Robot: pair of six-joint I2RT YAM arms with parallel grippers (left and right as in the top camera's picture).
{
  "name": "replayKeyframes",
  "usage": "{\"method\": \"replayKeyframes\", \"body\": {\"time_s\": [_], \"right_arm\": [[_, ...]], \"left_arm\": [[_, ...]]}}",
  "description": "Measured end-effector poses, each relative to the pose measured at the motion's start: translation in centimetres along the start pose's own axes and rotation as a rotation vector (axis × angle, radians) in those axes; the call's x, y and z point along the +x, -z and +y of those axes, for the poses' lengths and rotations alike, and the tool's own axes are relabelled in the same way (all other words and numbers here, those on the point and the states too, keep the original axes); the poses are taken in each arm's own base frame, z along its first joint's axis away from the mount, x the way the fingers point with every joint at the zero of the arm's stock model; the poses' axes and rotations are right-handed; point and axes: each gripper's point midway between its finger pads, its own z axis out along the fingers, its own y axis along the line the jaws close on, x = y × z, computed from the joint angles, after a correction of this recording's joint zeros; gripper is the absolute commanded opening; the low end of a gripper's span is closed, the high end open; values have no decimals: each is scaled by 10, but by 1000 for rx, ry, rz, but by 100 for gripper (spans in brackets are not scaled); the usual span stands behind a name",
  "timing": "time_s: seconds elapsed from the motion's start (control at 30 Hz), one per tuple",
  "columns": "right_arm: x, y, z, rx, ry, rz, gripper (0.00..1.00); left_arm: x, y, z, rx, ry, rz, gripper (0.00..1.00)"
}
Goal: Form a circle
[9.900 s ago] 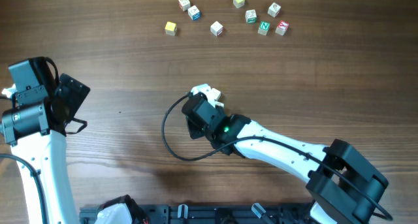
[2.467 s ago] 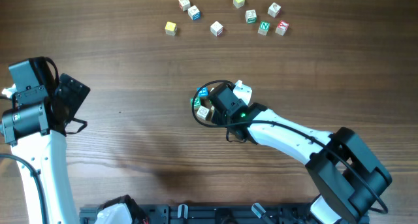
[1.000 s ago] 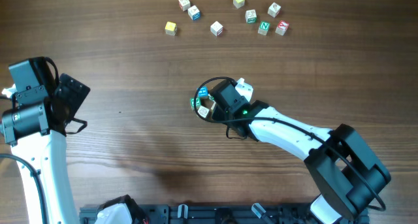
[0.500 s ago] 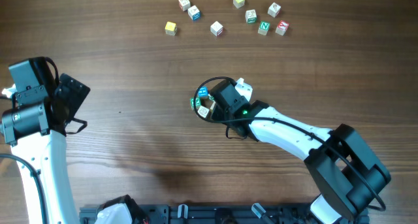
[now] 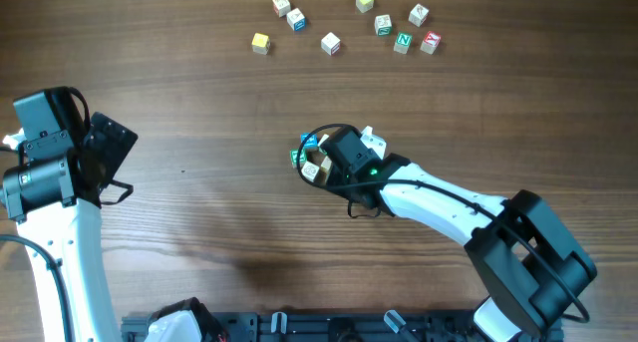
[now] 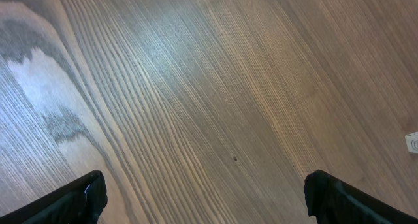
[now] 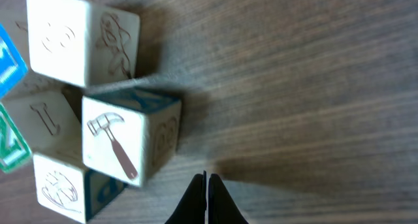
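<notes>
The circle (image 5: 310,161), a tight cluster of small wooden letter cubes with cream, blue and green faces, sits near the middle of the brown wooden table (image 5: 199,103). From overhead, the right arm's black wrist covers its right side, so it cannot be told whether the ring closes.

In the right wrist view the cluster is cut off by the left edge. Only slivers of the blue and green cubes show there, beside a cream cube bearing a hammer picture (image 7: 127,142). The right gripper (image 7: 206,188) has its dark fingers pressed together, holding nothing. The tips are just beside that hammer cube, and contact cannot be made out.

The left gripper (image 6: 206,201) hangs well apart at the table's left side with its fingers spread wide. Only their black tips show, in the bottom corners of its view. A pale scrap (image 6: 411,142) at that view's right edge is too cropped to identify.

A loose scatter of similar small cubes (image 5: 330,44) lies along the far edge.
</notes>
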Motion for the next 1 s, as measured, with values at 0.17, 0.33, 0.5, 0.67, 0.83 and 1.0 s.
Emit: {"method": "replayKeyframes", "body": {"time_s": [0.17, 0.33, 0.5, 0.67, 0.83, 1.0], "right_arm": [[11, 4, 11, -29, 39, 8, 5], [23, 10, 28, -80, 98, 13, 5], [27, 18, 51, -165, 154, -7, 5], [29, 19, 57, -186, 193, -14, 5], [34, 9, 63, -205, 224, -6, 5], [37, 3, 62, -202, 229, 12, 5]], "left_arm": [[0, 0, 0, 0, 0, 0, 100], [0, 0, 0, 0, 0, 0, 100], [0, 0, 0, 0, 0, 0, 100], [0, 0, 0, 0, 0, 0, 100], [0, 0, 0, 0, 0, 0, 100], [0, 0, 0, 0, 0, 0, 100]]}}
